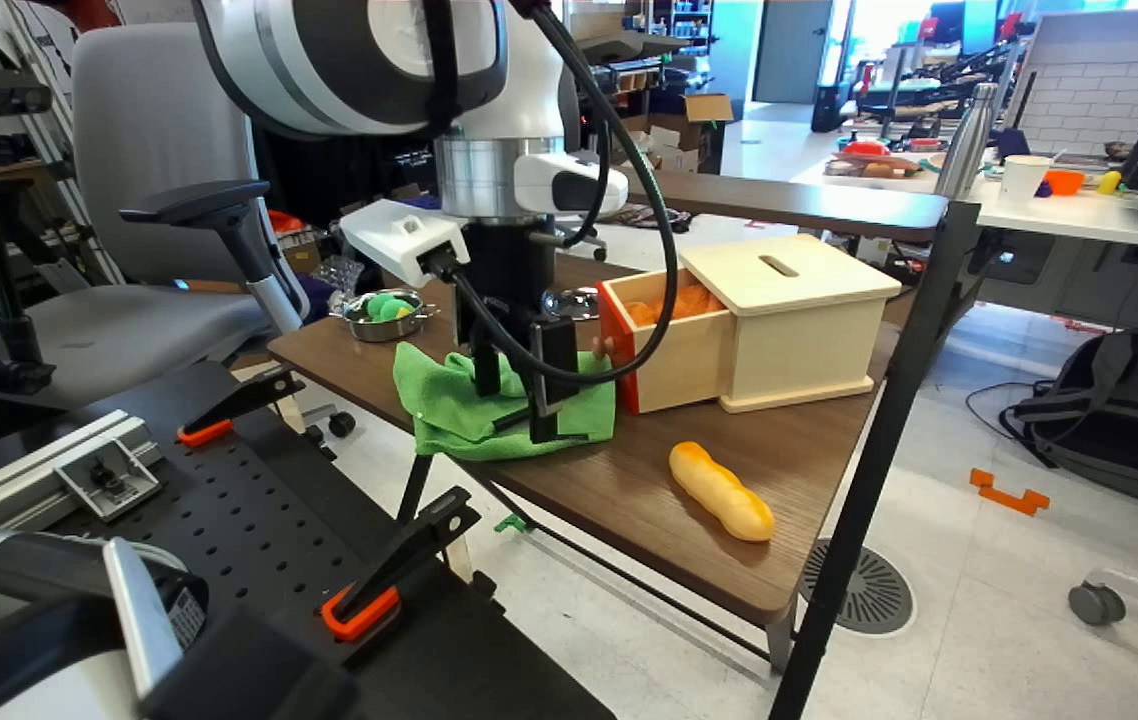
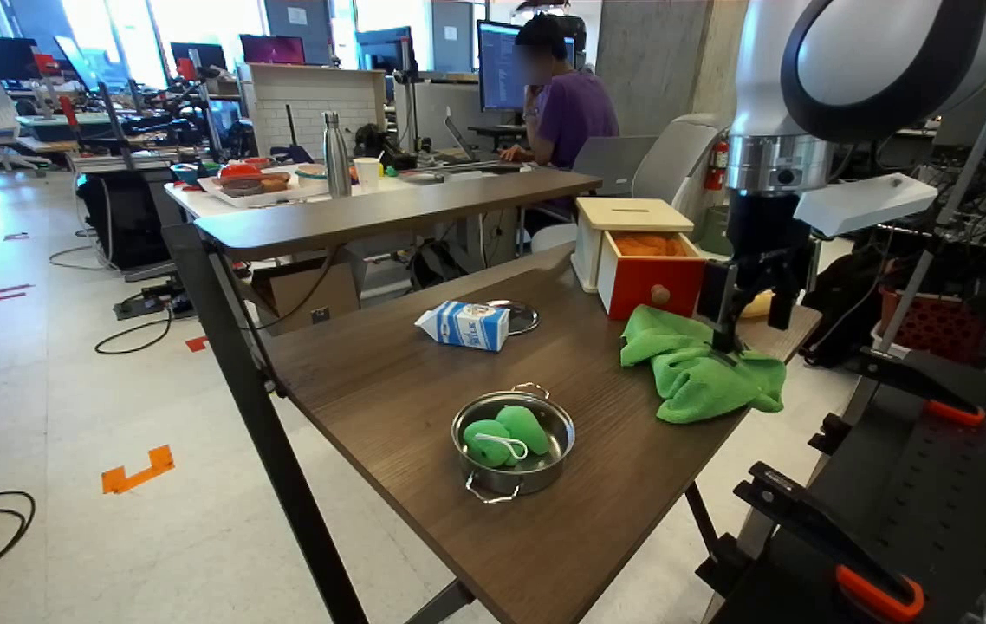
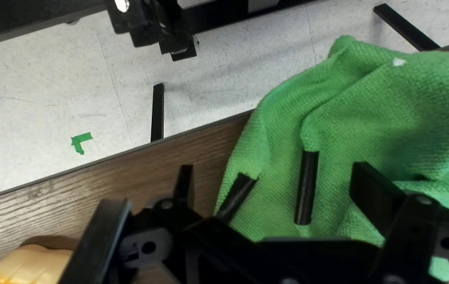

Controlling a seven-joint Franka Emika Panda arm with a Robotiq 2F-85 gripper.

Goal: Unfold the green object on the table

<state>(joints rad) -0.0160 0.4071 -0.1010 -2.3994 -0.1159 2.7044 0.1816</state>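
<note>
Seemingly pre-grasp: fingers (image 3: 378,201) wide at bunched green cloth (image 3: 350,134); next, probably, pinch left edge (image 3: 246,152) (wrist view) and spread.

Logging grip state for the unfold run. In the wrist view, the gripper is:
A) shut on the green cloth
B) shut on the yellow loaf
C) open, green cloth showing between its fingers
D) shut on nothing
C: the gripper has its fingers well apart, with the green cloth showing in the gap.
</note>
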